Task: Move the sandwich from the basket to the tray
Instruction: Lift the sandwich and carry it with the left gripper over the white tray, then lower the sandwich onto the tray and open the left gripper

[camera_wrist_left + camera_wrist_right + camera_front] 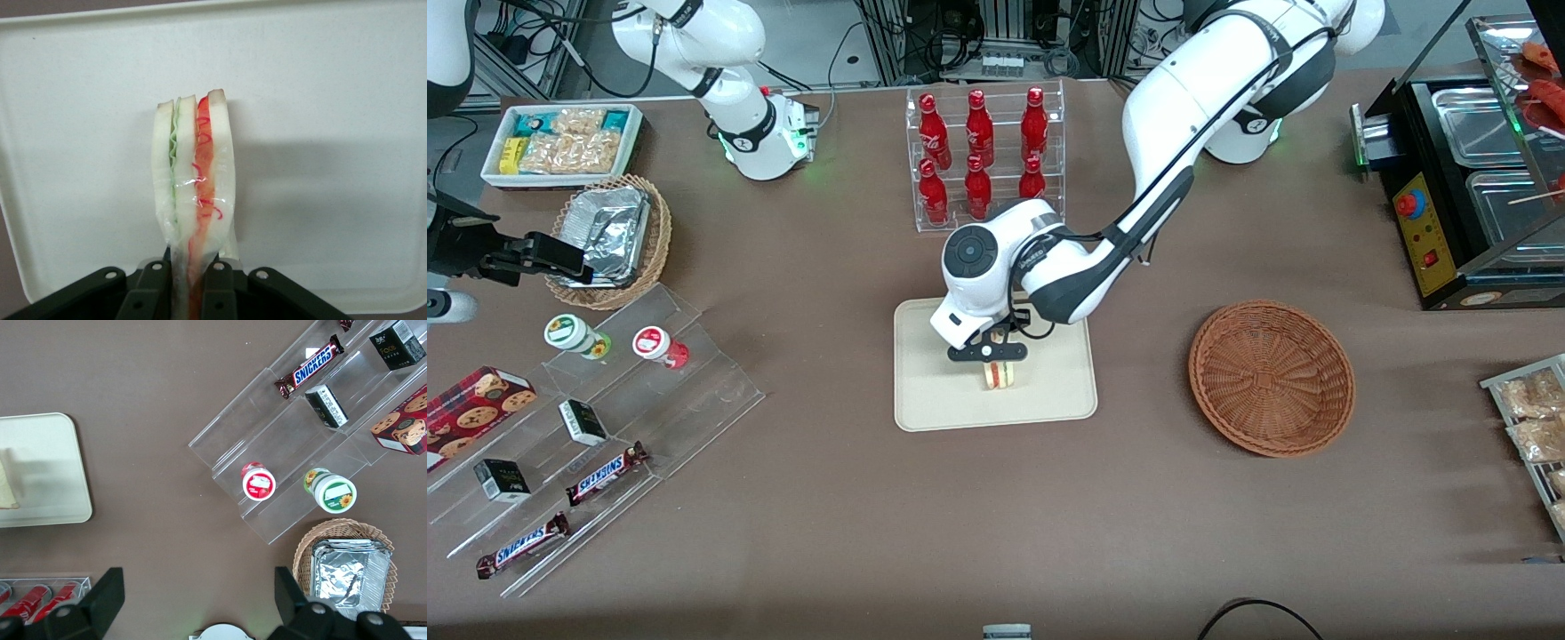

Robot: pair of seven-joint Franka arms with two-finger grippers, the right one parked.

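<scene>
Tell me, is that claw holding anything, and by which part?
Yes: the gripper, above the tray, pinches the sandwich by one narrow end.

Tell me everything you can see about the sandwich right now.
The sandwich is a small wedge of pale bread slices with a green layer and a red-orange layer between them, seemingly wrapped in clear film. It stands on edge over the cream tray, cut edge toward the front camera, pinched at one end between the fingers of the gripper. Whether it already rests on the tray cannot be told. The reddish-brown basket sits empty toward the working arm's end of the table.
</scene>
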